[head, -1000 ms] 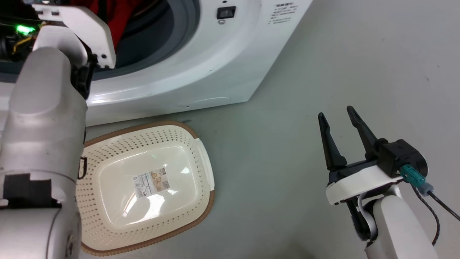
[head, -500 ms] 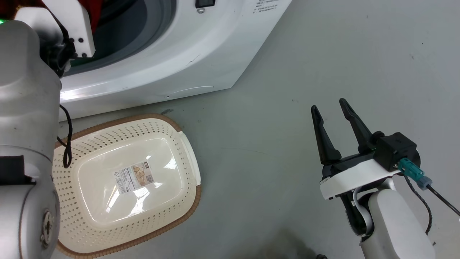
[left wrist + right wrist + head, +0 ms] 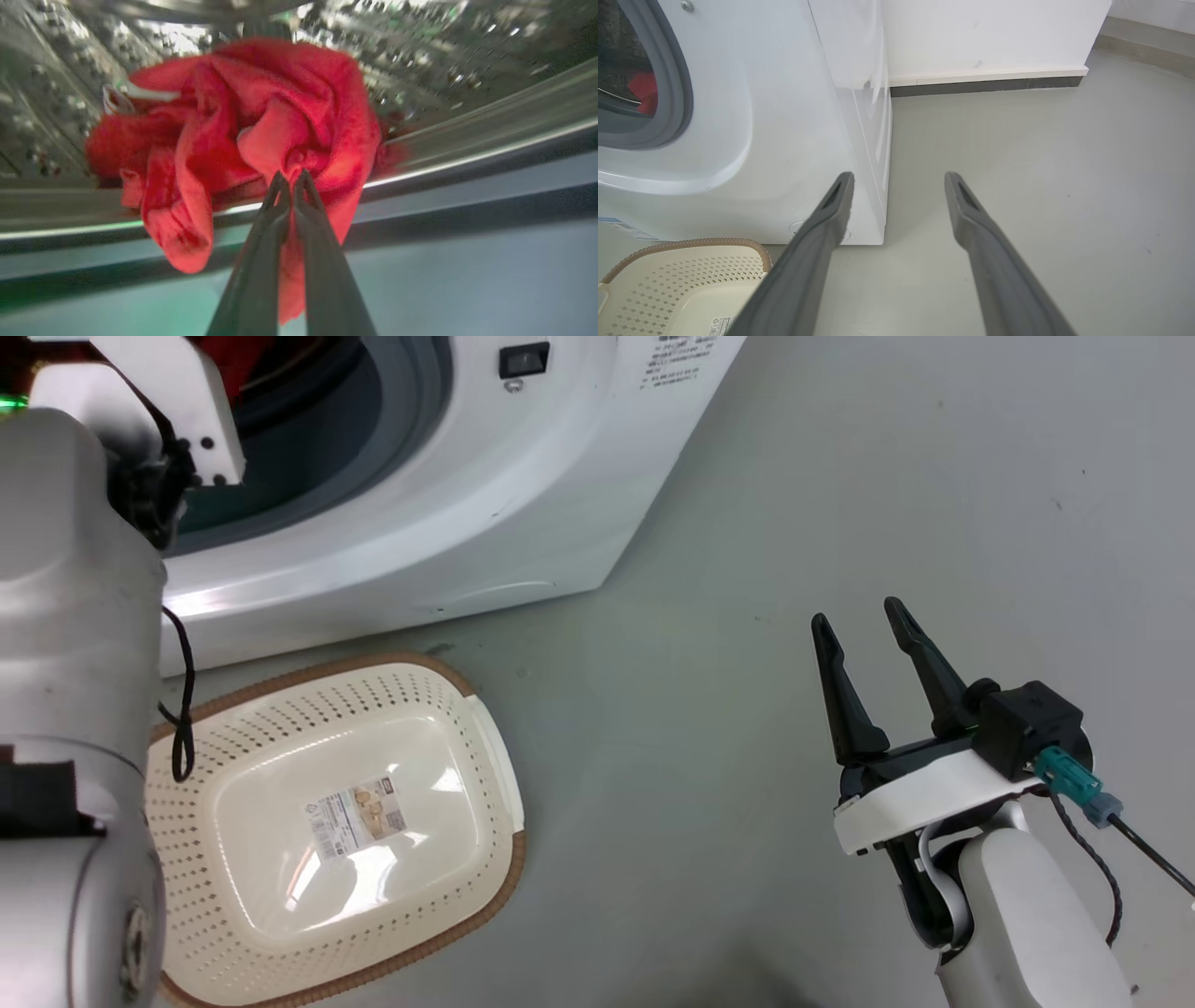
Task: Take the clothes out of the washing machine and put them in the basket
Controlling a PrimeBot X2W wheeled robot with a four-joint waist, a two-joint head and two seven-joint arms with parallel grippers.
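Crumpled red clothes (image 3: 243, 130) hang over the steel drum's lip, and my left gripper (image 3: 290, 179) is shut on a fold of them. In the head view my left arm reaches into the porthole of the white washing machine (image 3: 485, 495), where a bit of the red clothes (image 3: 219, 359) shows. The cream basket (image 3: 336, 821) lies on the floor below the porthole, with nothing but a label in it. My right gripper (image 3: 859, 621) hovers open over the floor to the right, holding nothing. The right wrist view shows the washing machine (image 3: 784, 116), the clothes (image 3: 643, 93) and the basket (image 3: 677, 284).
Grey floor (image 3: 840, 476) spreads to the right of the washer. A white wall with a dark baseboard (image 3: 985, 85) runs behind it. A black cable (image 3: 182, 709) dangles from my left arm over the basket's rim.
The head camera has shifted, so washer and basket sit further left than a second ago. My left arm stays in the porthole. The right gripper keeps open.
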